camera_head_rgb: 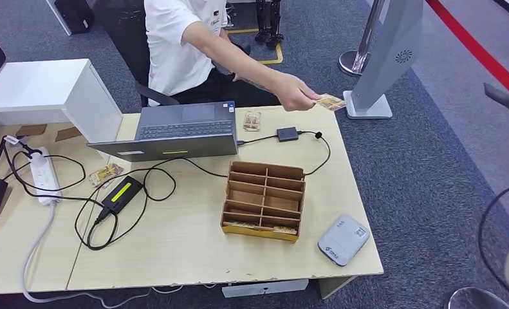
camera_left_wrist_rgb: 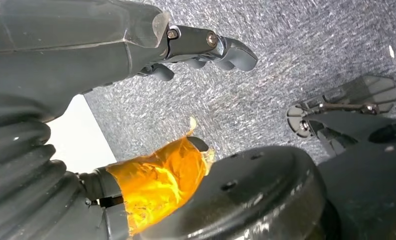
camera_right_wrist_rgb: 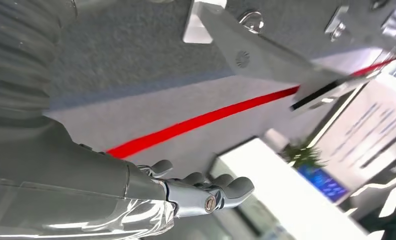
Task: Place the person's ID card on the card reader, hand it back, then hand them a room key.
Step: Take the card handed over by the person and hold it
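1. ID card (camera_head_rgb: 332,102): held out by the person's hand (camera_head_rgb: 298,94) above the far right corner of the counter (camera_head_rgb: 187,251). I judge it thin, light, stiff and smooth, so likely to slip. I would pinch its free right edge flat between thumb and fingers, clear of the person's grip.
2. My right hand (camera_right_wrist_rgb: 206,192): hanging over the carpet (camera_right_wrist_rgb: 135,65), fingers (camera_right_wrist_rgb: 238,186) loosely curled and holding nothing. My left hand (camera_left_wrist_rgb: 206,47): also over carpet, fingers bent inward, empty, with orange tape (camera_left_wrist_rgb: 158,182) wrapped on the thumb.
3. Card reader (camera_head_rgb: 343,239): a grey-white slab at the near right corner of the counter, well apart from the offered card. Its flat top should take the card without any balancing.
4. Wooden organiser (camera_head_rgb: 262,199): divided into compartments, mid-counter; card edges show in its nearest slot, perhaps the room keys, though I cannot be sure.
5. Counter surface: pale, smooth wood, carrying a laptop (camera_head_rgb: 181,129), a power strip (camera_head_rgb: 44,174) and looping cables (camera_head_rgb: 142,187) on the left.
6. Room: grey carpet, a red barrier belt (camera_head_rgb: 477,48), a standing kiosk (camera_head_rgb: 387,58) at far right.
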Tool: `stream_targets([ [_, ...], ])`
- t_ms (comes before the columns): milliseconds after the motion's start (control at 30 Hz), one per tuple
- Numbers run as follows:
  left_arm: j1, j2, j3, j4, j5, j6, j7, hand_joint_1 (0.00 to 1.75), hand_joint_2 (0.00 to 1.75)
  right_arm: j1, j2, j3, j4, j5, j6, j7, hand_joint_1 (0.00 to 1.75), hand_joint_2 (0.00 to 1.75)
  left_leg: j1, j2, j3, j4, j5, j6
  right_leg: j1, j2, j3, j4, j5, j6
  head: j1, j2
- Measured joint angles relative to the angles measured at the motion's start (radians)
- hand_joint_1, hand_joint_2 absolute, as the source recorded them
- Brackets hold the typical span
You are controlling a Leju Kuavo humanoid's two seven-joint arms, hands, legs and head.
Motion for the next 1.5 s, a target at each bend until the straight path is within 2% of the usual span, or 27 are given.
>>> stream_targets([
  [267,0.0,-0.001,-0.002,0.0,-0.02,0.011,-0.016,0.0,1.75,-0.074,0.156,0.195,0.001,0.094,-0.038,-0.002,0.0,1.75,0.001,-0.001,0.0,0.0,0.001,-0.001,0.0,-0.001,0.0,0.0,0.0,0.0,0.0,0.0],
  [467,-0.015,-0.002,-0.014,0.0,-0.058,0.079,-0.123,0.0,1.75,-0.073,0.22,0.276,0.0,0.116,-0.038,-0.019,0.0,1.75,0.001,-0.002,-0.001,0.0,0.001,-0.001,0.0,-0.002,0.0,0.0,0.0,0.0,0.0,0.0],
  [567,-0.034,-0.002,-0.023,0.0,-0.066,0.068,-0.134,0.0,1.75,-0.065,0.247,0.308,-0.008,0.123,-0.036,-0.029,0.0,1.75,0.001,-0.002,-0.001,0.0,0.001,-0.001,0.0,-0.002,0.0,0.0,0.0,0.0,0.0,0.0],
  [667,-0.038,-0.005,-0.024,0.0,-0.048,0.033,-0.127,0.0,0.44,-0.058,0.278,0.336,-0.021,0.122,-0.029,-0.035,0.0,1.75,0.001,-0.001,-0.001,0.0,0.001,-0.001,0.0,-0.001,-0.001,0.0,0.0,0.0,0.0,0.0],
  [700,-0.037,-0.007,-0.024,0.0,-0.04,0.022,-0.127,0.0,0.44,-0.055,0.286,0.344,-0.026,0.121,-0.026,-0.036,0.0,1.75,0.001,-0.002,-0.001,0.001,0.001,-0.001,0.0,-0.001,-0.001,0.0,0.0,0.0,0.0,0.0],
  [800,-0.032,-0.01,-0.024,0.0,-0.02,0.001,-0.133,0.0,1.75,-0.046,0.303,0.363,-0.042,0.108,-0.021,-0.042,0.0,1.75,0.001,-0.003,-0.001,0.001,0.001,-0.001,0.0,-0.002,-0.001,0.0,0.0,0.0,0.0,0.0],
  [1067,-0.028,-0.016,-0.024,0.0,0.002,-0.022,-0.143,0.0,1.75,-0.008,0.318,0.391,-0.086,0.067,-0.007,-0.047,0.0,1.75,0.001,-0.002,-0.002,0.001,0.001,-0.001,0.0,-0.002,-0.002,0.0,0.0,0.0,0.0,0.0],
  [1100,-0.028,-0.016,-0.024,0.0,0.003,-0.024,-0.143,0.0,1.75,-0.005,0.319,0.393,-0.089,0.066,-0.007,-0.048,0.37,1.75,0.001,-0.002,-0.002,0.001,0.001,-0.001,0.0,-0.002,-0.002,0.0,0.0,0.0,0.0,0.0],
  [1200,-0.028,-0.016,-0.024,0.0,0.004,-0.026,-0.143,0.0,1.75,0.003,0.319,0.399,-0.095,0.065,-0.006,-0.048,1.68,1.75,0.001,-0.002,-0.002,0.001,0.001,-0.001,0.0,-0.002,-0.002,0.0,0.0,0.0,0.0,0.0],
  [1233,-0.027,-0.017,-0.024,0.0,0.004,-0.027,-0.143,0.0,1.75,0.005,0.319,0.401,-0.097,0.065,-0.006,-0.048,1.75,1.75,0.001,-0.002,-0.002,0.001,0.001,-0.001,0.0,-0.002,-0.002,0.0,0.0,0.0,0.0,0.0],
  [1500,-0.027,-0.017,-0.024,0.0,0.008,-0.033,-0.143,0.0,1.75,0.027,0.32,0.41,-0.118,0.047,-0.005,-0.05,1.75,1.75,0.001,-0.002,-0.002,0.001,0.001,-0.001,0.0,-0.002,-0.002,0.0,0.0,0.0,0.0,0.0],
])
